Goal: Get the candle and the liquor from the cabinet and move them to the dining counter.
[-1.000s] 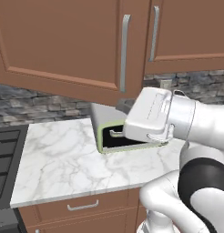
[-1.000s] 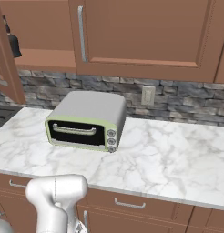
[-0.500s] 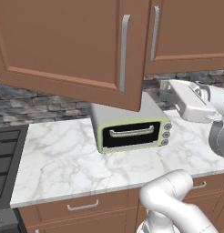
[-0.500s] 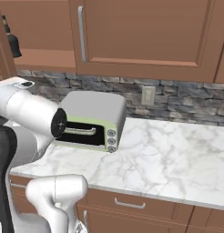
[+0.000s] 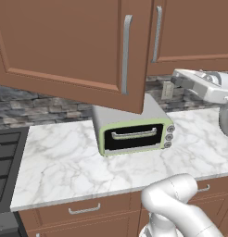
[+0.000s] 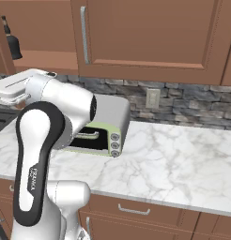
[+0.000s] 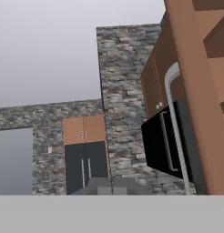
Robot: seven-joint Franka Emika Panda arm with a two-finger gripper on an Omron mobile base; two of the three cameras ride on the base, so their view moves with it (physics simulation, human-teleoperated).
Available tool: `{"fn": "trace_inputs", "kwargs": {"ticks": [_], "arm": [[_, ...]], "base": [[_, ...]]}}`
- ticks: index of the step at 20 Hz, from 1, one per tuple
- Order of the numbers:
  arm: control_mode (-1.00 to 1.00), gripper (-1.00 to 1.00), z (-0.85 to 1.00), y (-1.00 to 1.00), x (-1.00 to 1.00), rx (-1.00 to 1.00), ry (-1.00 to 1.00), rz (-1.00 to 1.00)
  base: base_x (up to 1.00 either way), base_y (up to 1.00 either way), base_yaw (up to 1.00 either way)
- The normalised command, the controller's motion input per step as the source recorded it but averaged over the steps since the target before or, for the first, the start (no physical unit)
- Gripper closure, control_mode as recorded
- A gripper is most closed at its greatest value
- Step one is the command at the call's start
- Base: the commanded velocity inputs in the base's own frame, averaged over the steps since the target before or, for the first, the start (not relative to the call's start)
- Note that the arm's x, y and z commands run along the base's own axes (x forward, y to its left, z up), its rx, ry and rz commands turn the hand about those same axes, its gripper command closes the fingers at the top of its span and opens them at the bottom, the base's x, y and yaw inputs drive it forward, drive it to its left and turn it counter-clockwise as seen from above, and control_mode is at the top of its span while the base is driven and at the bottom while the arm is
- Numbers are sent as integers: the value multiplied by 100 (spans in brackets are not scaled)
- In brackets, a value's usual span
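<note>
The liquor [image 6: 12, 41], a small black bottle, stands on the wooden shelf of the open cabinet [image 6: 44, 60], up at the far left of the right base view. In the left base view the cabinet door [image 5: 65, 41] hangs open above the worktop. My gripper [image 5: 176, 80] is held high to the right of that door, level with its lower edge and pointing left. The hand view has its dark fingertips [image 7: 111, 185] together with nothing between them, and the door's silver handle [image 7: 174, 127] to their right. The candle and the dining counter are out of view.
A green-fronted toaster oven [image 5: 134, 134] sits on the marble worktop [image 5: 65, 162] under the open door. A black stove [image 5: 4, 157] borders the worktop on the left. Shut cabinet doors [image 6: 150, 33] line the wall above a stone backsplash with an outlet [image 6: 152, 98].
The arm has swung from in front of the toaster oven to the right and upward, uncovering the oven. The gripper has stayed shut.
</note>
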Motion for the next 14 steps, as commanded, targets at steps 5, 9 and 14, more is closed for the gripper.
{"fn": "trace_inputs", "kwargs": {"ticks": [5, 9, 14], "arm": [[-100, -100, 34, -18, 19, 0, 5, 18], [-100, -100, 13, -17, 0, -2, 0, 18], [-100, -100, 0, -1, 13, -3, 0, 9]], "base": [[0, 0, 0], [0, 0, 0], [0, 0, 0]]}}
